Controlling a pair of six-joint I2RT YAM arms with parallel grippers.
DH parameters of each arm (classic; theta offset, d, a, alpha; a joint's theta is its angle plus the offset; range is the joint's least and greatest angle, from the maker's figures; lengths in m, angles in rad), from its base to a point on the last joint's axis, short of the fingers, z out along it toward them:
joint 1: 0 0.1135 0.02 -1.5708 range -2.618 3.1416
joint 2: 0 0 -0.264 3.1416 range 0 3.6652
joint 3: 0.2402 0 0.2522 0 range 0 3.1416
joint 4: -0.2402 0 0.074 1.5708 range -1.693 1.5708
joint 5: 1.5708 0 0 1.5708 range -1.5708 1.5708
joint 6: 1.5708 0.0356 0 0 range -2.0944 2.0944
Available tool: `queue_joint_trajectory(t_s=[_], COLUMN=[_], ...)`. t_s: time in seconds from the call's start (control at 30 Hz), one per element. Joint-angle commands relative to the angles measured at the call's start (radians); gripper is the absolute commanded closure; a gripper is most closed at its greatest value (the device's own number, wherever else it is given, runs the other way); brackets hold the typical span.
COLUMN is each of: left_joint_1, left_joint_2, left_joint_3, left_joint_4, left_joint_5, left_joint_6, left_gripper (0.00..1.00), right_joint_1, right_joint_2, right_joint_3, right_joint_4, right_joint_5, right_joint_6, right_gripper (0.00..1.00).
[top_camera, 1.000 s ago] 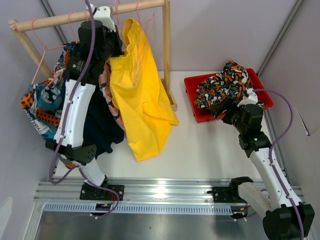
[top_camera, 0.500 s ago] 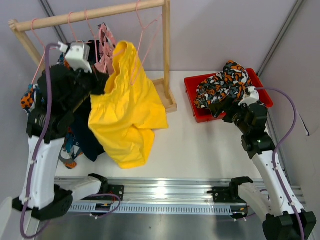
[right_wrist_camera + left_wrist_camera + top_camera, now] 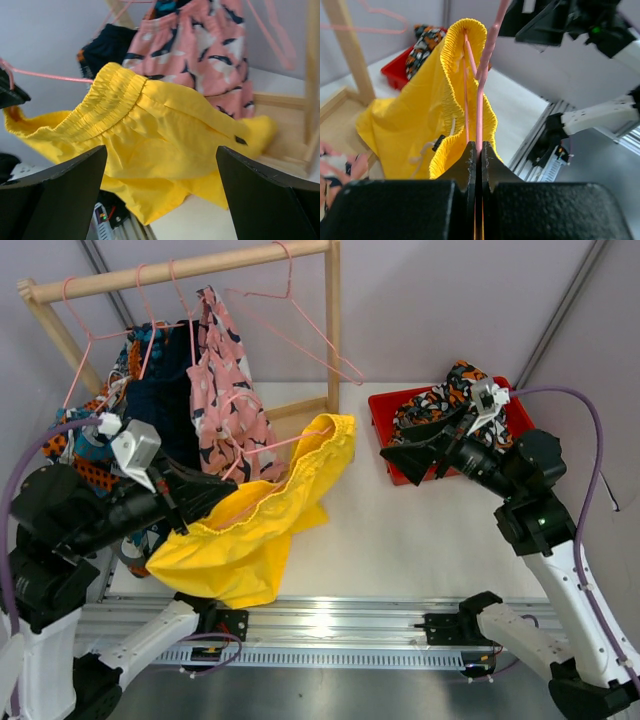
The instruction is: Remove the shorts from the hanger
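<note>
Left gripper jaws pinch the pink hanger carrying yellow shorts, held over the table near its left corner. Right gripper jaws spread wide, toward the far-right corner.

Your rack stands at the worktop's back left; the bin sits to its right, shorts in it. A second pair hangs before the rack.

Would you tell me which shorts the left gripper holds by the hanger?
The plain yellow shorts, on the pink hanger pinched by the left gripper; the others hang on the rail or lie in the red bin.
</note>
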Motion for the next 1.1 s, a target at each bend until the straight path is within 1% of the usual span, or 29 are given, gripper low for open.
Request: queue_joint_trajectory(t_s=[0.0, 0.07, 0.27, 0.4, 0.53, 0.57, 0.6, 0.63, 0.67, 0.73, 0.83, 0.87, 0.93, 0.97, 1.03, 1.07], left_joint_1=[-0.007, -0.007, -0.007, -0.007, -0.006, -0.007, -0.006, -0.007, -0.007, -0.007, -0.007, -0.007, -0.009, -0.009, -0.012, -0.018], left_joint_2=[0.013, 0.031, 0.076, 0.085, 0.076, 0.076, 0.075, 0.075, 0.076, 0.075, 0.068, 0.065, 0.061, 0.058, 0.056, 0.055], left_joint_3=[0.067, 0.097, 0.15, 0.156, 0.148, 0.147, 0.146, 0.148, 0.15, 0.156, 0.156, 0.145, 0.136, 0.121, 0.11, 0.102], left_joint_4=[0.15, 0.162, 0.21, 0.222, 0.239, 0.239, 0.239, 0.23, 0.224, 0.204, 0.187, 0.187, 0.179, 0.172, 0.155, 0.149], left_joint_5=[0.108, 0.088, 0.111, 0.121, 0.143, 0.149, 0.149, 0.15, 0.152, 0.146, 0.143, 0.143, 0.14, 0.137, 0.125, 0.118], left_joint_6=[-0.06, -0.072, -0.11, -0.13, -0.146, -0.147, -0.149, -0.147, -0.144, -0.135, -0.129, -0.129, -0.127, -0.123, -0.115, -0.112], left_gripper=[1.0, 1.0, 1.0, 1.0, 1.0, 1.0, 1.0, 1.0, 1.0, 1.0, 1.0, 1.0, 1.0, 1.0, 1.0, 1.0], right_joint_1=[0.105, 0.148, 0.182, 0.193, 0.208, 0.208, 0.208, 0.208, 0.208, 0.208, 0.207, 0.193, 0.153, 0.08, -0.003, -0.087], right_joint_2=[0.032, 0.034, 0.017, 0.026, 0.07, 0.082, 0.107, 0.118, 0.125, 0.139, 0.149, 0.153, 0.161, 0.167, 0.167, 0.165], right_joint_3=[0.108, 0.114, 0.039, -0.012, -0.059, -0.061, -0.061, -0.058, -0.056, -0.049, -0.013, 0.008, 0.03, 0.04, 0.056, 0.059], right_joint_4=[-0.062, -0.068, -0.004, 0.091, 0.191, 0.222, 0.235, 0.249, 0.266, 0.275, 0.259, 0.245, 0.24, 0.242, 0.252, 0.271], right_joint_5=[0.008, 0.041, 0.081, 0.089, 0.147, 0.155, 0.158, 0.163, 0.175, 0.227, 0.297, 0.342, 0.362, 0.336, 0.309, 0.267], right_joint_6=[-0.053, -0.06, -0.037, -0.007, -0.01, -0.016, -0.028, -0.033, -0.039, -0.066, -0.126, -0.14, -0.143, -0.12, -0.077, -0.038], right_gripper=[0.0, 0.01, 0.0, 0.01, 0.01, 0.06, 0.24, 0.63, 0.72, 1.0, 1.0, 1.0, 1.0, 1.0, 1.0, 1.0])
